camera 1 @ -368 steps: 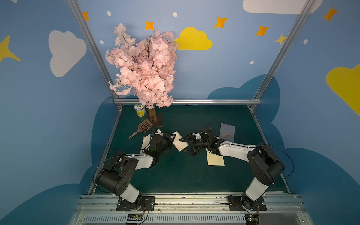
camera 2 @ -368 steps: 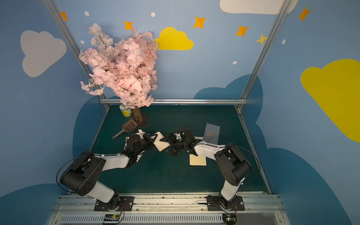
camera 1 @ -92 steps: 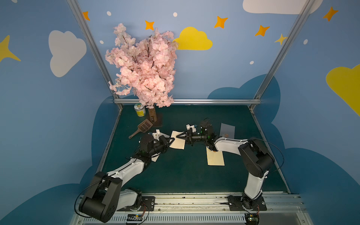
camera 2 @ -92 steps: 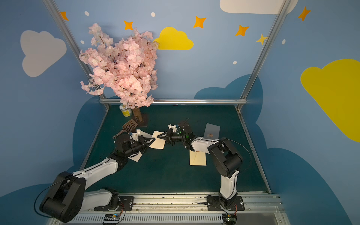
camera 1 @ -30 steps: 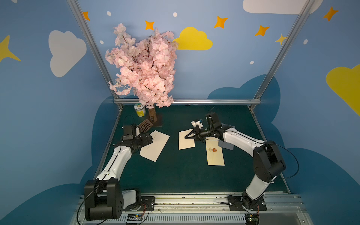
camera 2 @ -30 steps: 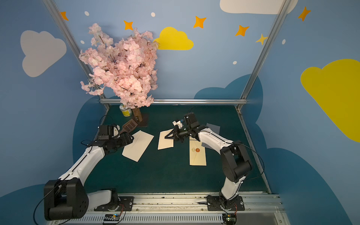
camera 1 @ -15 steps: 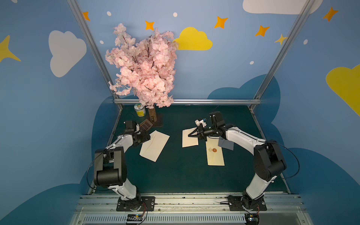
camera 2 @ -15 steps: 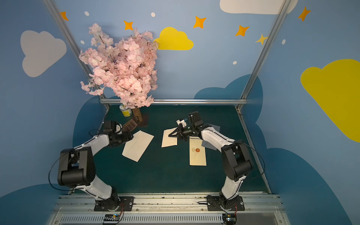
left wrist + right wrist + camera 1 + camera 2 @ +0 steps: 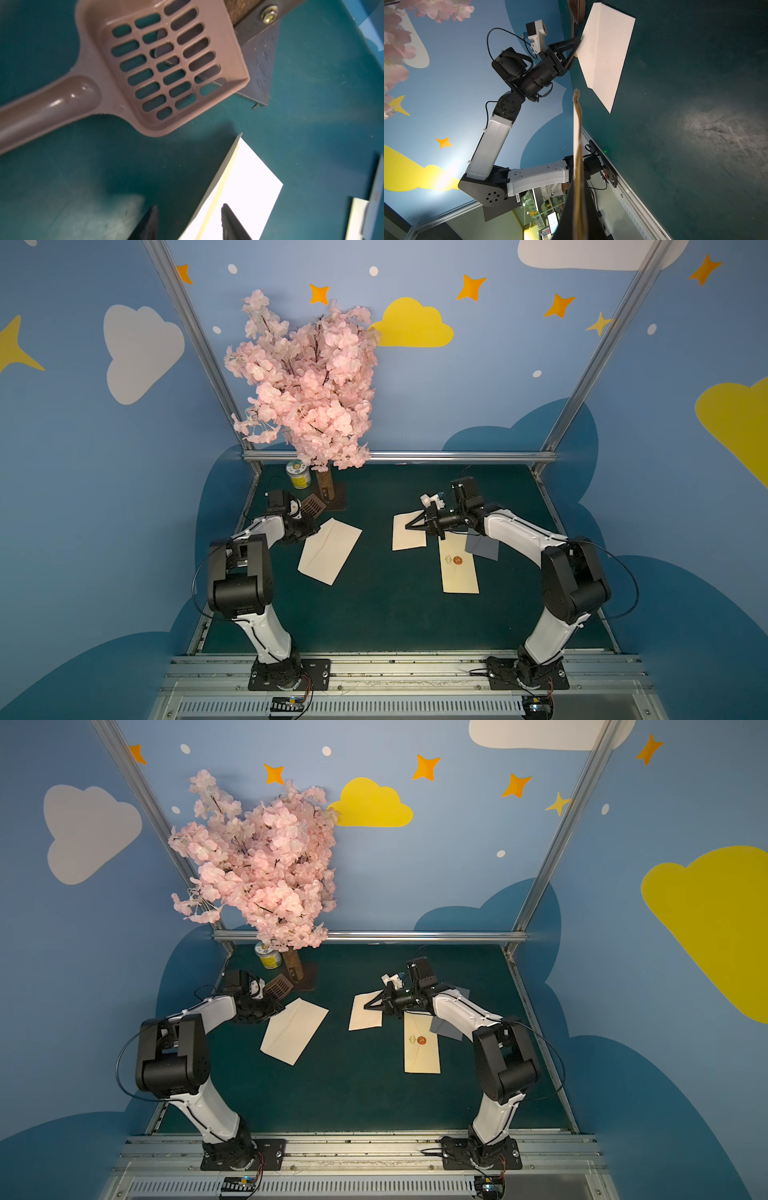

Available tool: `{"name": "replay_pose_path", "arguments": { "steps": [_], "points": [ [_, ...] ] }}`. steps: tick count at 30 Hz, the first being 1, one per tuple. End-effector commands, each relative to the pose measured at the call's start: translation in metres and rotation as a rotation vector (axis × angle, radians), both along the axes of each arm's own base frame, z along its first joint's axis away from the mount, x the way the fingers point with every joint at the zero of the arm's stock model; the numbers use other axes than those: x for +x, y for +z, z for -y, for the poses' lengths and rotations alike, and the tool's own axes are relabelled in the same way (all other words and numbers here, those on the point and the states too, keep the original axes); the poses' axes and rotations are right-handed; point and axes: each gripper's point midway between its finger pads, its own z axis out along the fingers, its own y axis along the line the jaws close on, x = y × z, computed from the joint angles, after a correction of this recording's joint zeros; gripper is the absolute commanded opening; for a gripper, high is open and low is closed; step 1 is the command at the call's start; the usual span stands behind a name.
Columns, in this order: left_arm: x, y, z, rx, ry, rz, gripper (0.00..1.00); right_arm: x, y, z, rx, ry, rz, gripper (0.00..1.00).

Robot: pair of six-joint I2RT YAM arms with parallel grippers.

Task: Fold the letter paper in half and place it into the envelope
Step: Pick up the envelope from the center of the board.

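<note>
A cream envelope [image 9: 330, 551] lies flat on the green mat at the left, also seen in the right wrist view [image 9: 606, 58]. My left gripper [image 9: 309, 531] is at its far left corner. In the left wrist view the jaws [image 9: 189, 220] stand apart astride the envelope's raised edge [image 9: 245, 178], one finger over the paper, one over the mat. The folded letter paper [image 9: 409, 531] hangs at the centre, pinched at its edge by my right gripper [image 9: 411, 526]. In the right wrist view the paper [image 9: 576, 128] runs edge-on out of the shut fingers [image 9: 577, 199].
A second cream envelope with a red wax seal [image 9: 459, 572] and a grey-blue card [image 9: 482, 547] lie under the right arm. A brown slotted scoop [image 9: 166, 68], the blossom tree's dark base [image 9: 332, 495] and a yellow can [image 9: 298, 475] crowd the back left.
The left arm has folded back and its jaws have opened round the envelope's far left corner. The right gripper has carried the folded paper slightly back and right.
</note>
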Motion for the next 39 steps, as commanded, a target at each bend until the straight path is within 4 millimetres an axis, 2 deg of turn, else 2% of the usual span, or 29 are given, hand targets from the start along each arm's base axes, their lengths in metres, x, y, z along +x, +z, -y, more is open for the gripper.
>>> {"name": "replay_pose_path", "arguments": {
  "steps": [1, 12, 14, 18, 25, 33, 39],
  "points": [
    [-0.007, -0.003, 0.006, -0.03, -0.048, -0.037, 0.42, 0.007, 0.001, 0.0, 0.018, -0.011, 0.005, 0.0],
    [-0.023, -0.004, 0.008, 0.001, -0.117, -0.096, 0.39, 0.014, 0.005, 0.002, 0.047, -0.041, 0.015, 0.0],
    [-0.027, -0.005, 0.007, 0.012, -0.125, -0.11, 0.31, 0.014, 0.005, 0.003, 0.051, -0.046, 0.013, 0.0],
    [-0.032, -0.005, 0.007, 0.019, -0.134, -0.121, 0.29, 0.012, 0.005, 0.004, 0.06, -0.054, 0.012, 0.0],
    [-0.033, -0.002, 0.011, -0.006, -0.138, -0.112, 0.04, 0.008, 0.005, 0.006, 0.052, -0.048, 0.014, 0.0],
    [-0.044, 0.035, 0.031, -0.067, -0.15, -0.056, 0.03, -0.003, 0.001, 0.009, -0.041, -0.015, 0.033, 0.0],
    [-0.061, 0.069, 0.068, -0.068, -0.166, -0.019, 0.03, -0.016, 0.001, 0.015, -0.216, 0.045, 0.093, 0.0]
  ]
}}
